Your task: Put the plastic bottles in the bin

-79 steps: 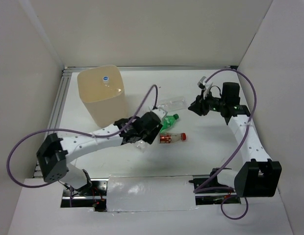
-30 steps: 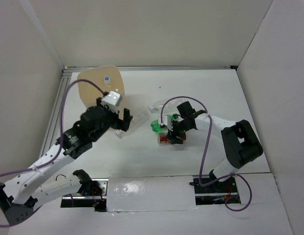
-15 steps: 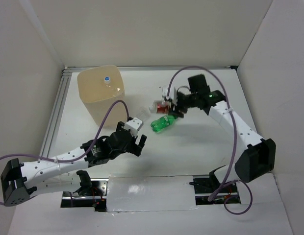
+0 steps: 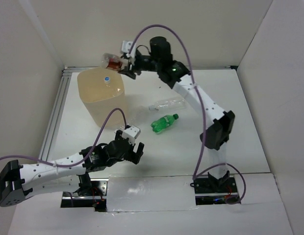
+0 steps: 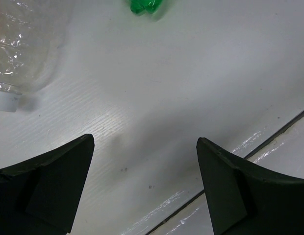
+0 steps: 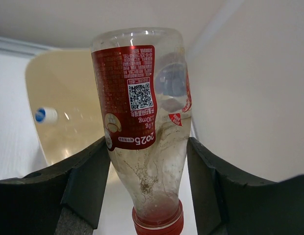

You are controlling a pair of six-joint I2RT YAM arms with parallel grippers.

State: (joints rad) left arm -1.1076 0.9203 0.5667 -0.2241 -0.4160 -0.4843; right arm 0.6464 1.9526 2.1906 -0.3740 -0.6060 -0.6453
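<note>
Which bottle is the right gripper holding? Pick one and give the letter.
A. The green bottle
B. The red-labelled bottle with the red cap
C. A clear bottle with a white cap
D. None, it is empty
B: the right gripper is clamped on the red-labelled bottle, raised near the bin, while the green bottle lies on the table.
</note>
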